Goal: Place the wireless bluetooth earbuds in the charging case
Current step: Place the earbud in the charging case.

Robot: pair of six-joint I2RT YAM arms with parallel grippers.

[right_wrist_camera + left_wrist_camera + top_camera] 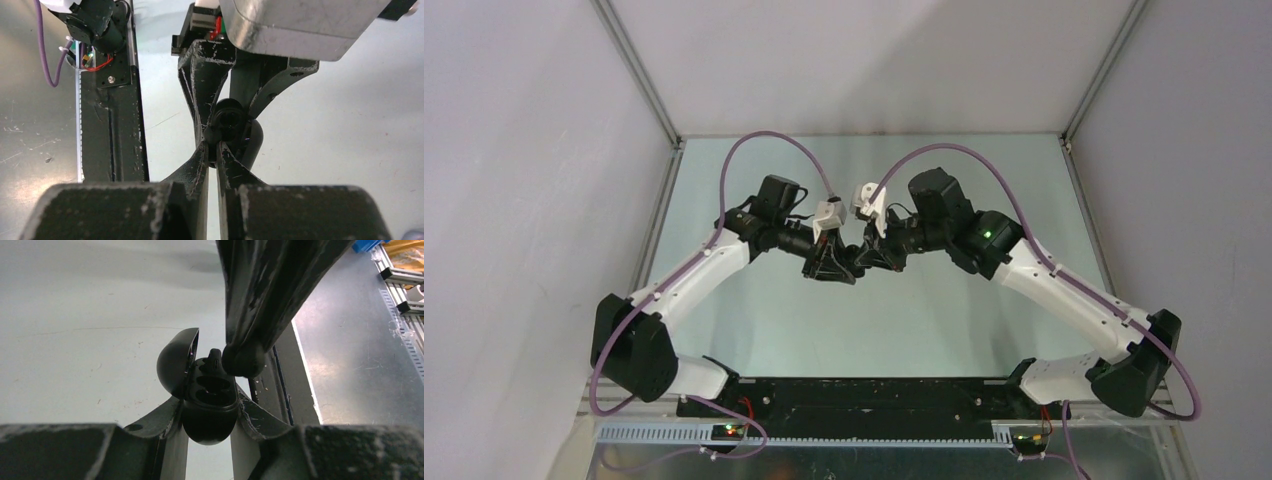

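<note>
Left pincer (209,405) clamps open charging case (210,429); right pincer (213,146) pinches black earbud (215,358).

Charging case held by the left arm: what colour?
The charging case is glossy black, inside and out; the left wrist view shows it best.

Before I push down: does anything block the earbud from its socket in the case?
Nothing visible does. The case, clamped in the left gripper, has its lid swung open, and the black earbud in the right gripper sits at the far socket.
</note>
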